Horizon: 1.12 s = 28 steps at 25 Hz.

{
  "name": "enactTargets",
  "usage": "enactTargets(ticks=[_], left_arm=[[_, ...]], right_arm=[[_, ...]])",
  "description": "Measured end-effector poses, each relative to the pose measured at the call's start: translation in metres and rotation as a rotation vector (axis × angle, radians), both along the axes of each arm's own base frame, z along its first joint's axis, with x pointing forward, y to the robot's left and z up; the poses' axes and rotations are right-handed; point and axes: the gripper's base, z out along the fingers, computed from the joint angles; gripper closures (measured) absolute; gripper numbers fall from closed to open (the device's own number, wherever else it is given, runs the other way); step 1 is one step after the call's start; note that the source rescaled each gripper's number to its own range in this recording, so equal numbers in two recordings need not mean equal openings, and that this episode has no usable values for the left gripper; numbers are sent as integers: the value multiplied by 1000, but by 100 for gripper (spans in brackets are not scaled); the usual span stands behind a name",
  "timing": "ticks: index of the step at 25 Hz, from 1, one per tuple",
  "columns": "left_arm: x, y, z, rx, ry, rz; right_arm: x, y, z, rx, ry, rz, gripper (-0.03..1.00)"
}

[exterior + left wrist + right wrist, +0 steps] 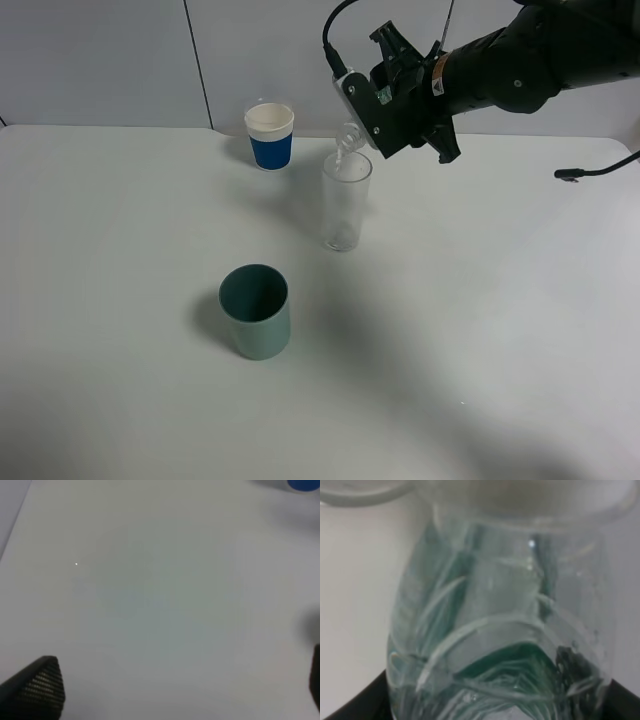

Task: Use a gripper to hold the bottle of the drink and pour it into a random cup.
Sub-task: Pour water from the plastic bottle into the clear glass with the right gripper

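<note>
Well, my right end effector [368, 118] gripped the bottle [348, 140], tipped neck-down over the cup [345, 205] beneath it: mid-pour, I judged. Next called for a deeper tilt.

Blue paper cup [269, 137], teal cup [256, 311]

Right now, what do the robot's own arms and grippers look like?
Right arm: black, bulky, rounded; its black gripper has a pale side plate, a small yellow-and-white sticker and a looping black cable. Left gripper: only black, dot-textured fingertips show.
</note>
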Motion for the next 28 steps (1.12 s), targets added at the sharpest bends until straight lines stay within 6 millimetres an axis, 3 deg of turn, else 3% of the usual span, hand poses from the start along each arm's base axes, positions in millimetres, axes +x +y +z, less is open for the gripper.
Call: enactTargets(ticks=[28], left_arm=[[0,0,0,0,0,0]], right_arm=[[0,-3,-1,-56,-8,21,96]])
